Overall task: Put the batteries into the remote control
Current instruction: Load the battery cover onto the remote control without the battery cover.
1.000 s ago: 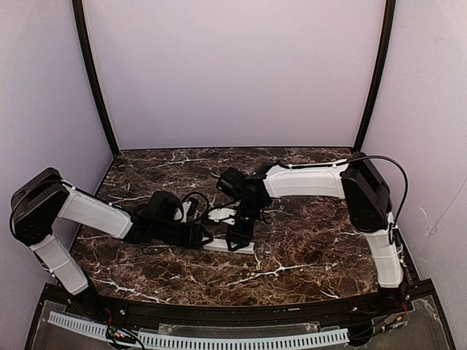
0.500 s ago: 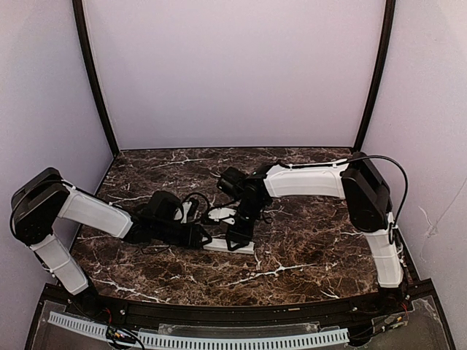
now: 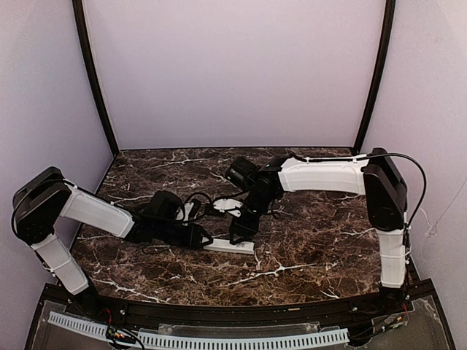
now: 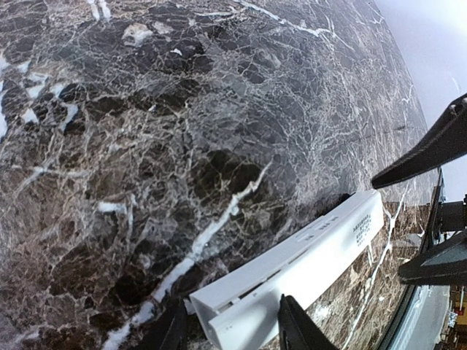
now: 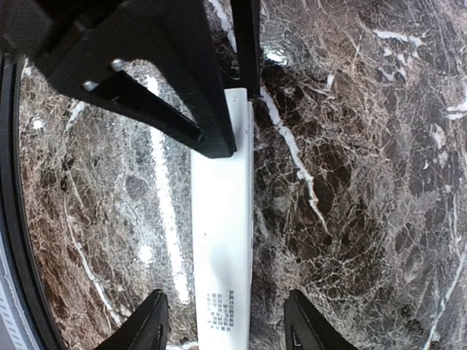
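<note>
The remote control (image 3: 238, 248) is a slim white bar lying on the marble table; it also shows in the left wrist view (image 4: 314, 255) and the right wrist view (image 5: 222, 219). My left gripper (image 3: 203, 239) (image 4: 233, 329) is shut on its left end, one finger on each long side. My right gripper (image 3: 240, 233) (image 5: 228, 324) is open just above the other end, where the small print is. Its fingers (image 5: 155, 321) straddle the bar with gaps on both sides. I see no dark grey section and no batteries.
A small white piece (image 3: 227, 205) lies behind the grippers among black cables, partly hidden. The table's black front edge (image 3: 241, 310) is near. Purple walls close in the back and sides. The left gripper's black fingers (image 5: 175, 95) fill the top of the right wrist view.
My right arm has swung to the right and its gripper has moved slightly back and up along the remote control. The left arm and the remote have not moved.
</note>
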